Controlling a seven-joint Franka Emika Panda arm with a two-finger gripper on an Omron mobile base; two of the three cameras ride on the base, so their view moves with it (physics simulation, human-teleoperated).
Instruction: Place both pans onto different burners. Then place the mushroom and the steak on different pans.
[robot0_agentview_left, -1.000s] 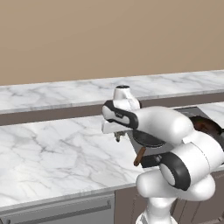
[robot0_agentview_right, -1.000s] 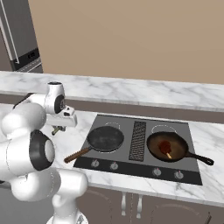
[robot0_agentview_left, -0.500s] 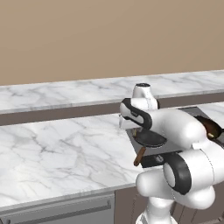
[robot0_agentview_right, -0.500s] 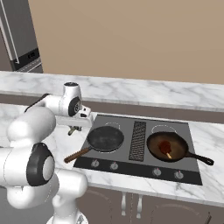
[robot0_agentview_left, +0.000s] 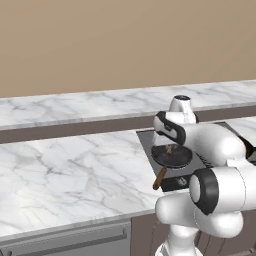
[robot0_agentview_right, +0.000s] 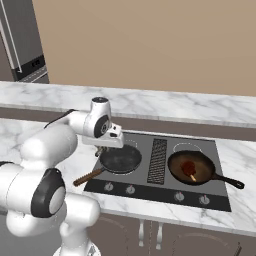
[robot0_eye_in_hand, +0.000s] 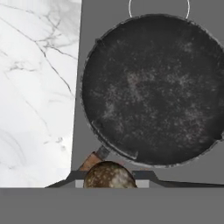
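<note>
Gripper (robot0_eye_in_hand: 108, 181) closed on mushroom (robot0_eye_in_hand: 108, 176), held over black pan (robot0_eye_in_hand: 155, 89) for dropping inside; steak (robot0_agentview_right: 188, 167) in 1 other pan (robot0_agentview_right: 192, 169).

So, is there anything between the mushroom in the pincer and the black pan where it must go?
Nothing visible is in the way. The pincer holds the mushroom just over the near rim of the black pan, by its wooden handle. The pan's inside is bare; the steak lies in the other pan.

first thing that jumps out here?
The gripper, shut on the mushroom, hangs above the near rim of the empty black pan on the cooktop's left front burner. To its right, the second pan already holds the steak.
</note>
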